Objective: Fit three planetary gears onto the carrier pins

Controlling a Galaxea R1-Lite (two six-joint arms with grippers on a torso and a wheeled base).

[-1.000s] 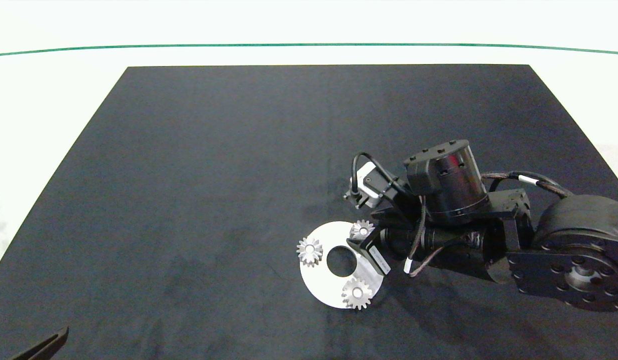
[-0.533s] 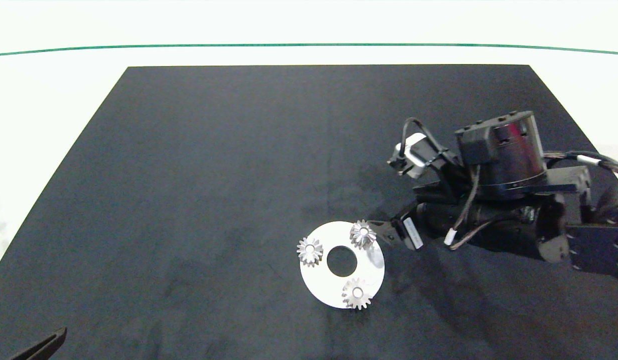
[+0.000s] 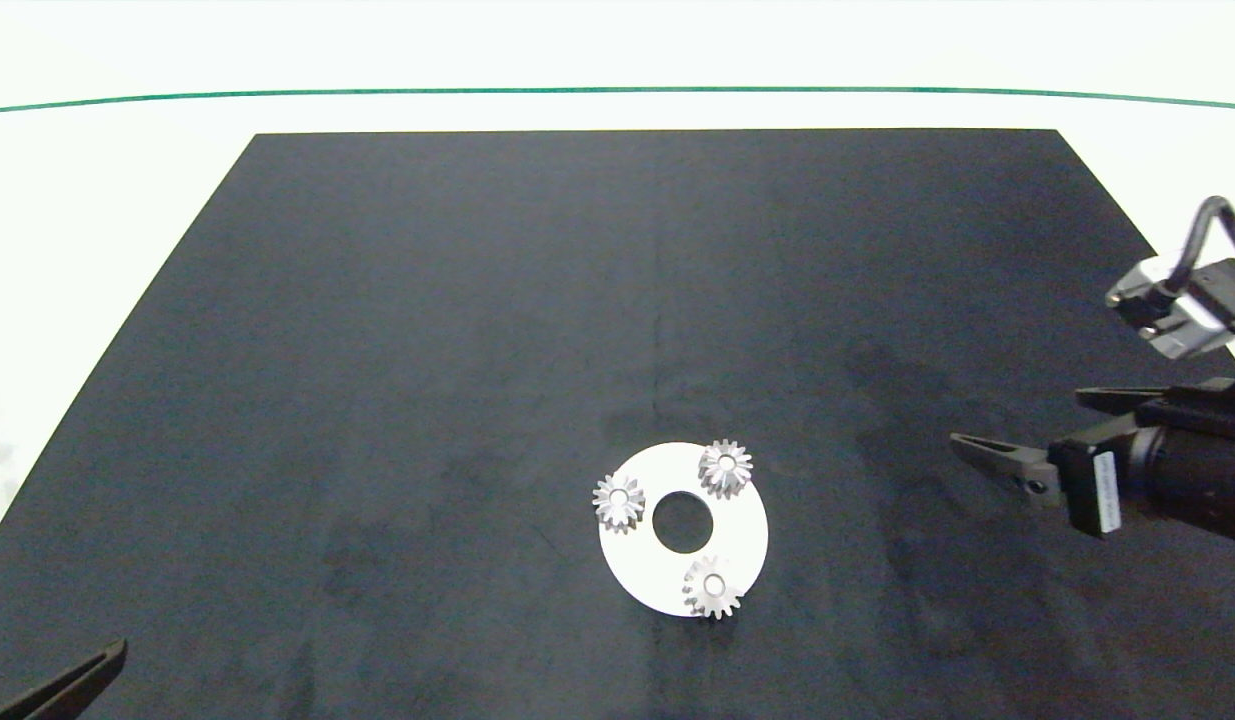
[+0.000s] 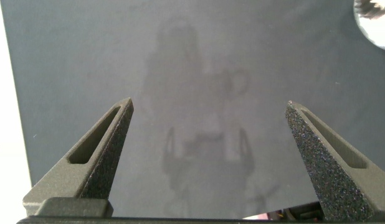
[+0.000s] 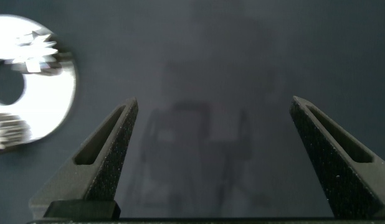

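Note:
A flat white disc (image 3: 645, 570) with a large central hole lies on the mat, front of centre. Three silver planetary gears sit on it in a triangle: one at the left (image 3: 618, 501), one at the back right (image 3: 725, 467), one at the front (image 3: 714, 588). A whitish carrier pin end (image 3: 725, 463) shows in each gear's bore. My right gripper (image 3: 1017, 416) hovers open and empty far to the disc's right. In the right wrist view the gripper (image 5: 215, 101) frames bare mat with the disc (image 5: 52, 99) off to one side. My left gripper (image 4: 209, 107) is open and empty.
A black mat (image 3: 377, 350) covers most of the white table (image 3: 97, 200), and a green line (image 3: 617, 90) runs along the back. The left arm sits parked at the front left corner, with one finger (image 3: 77, 685) showing.
My right gripper has pulled back from the disc's back-right gear to the right edge of the mat. All three gears stay in place on the disc. The left arm has barely moved.

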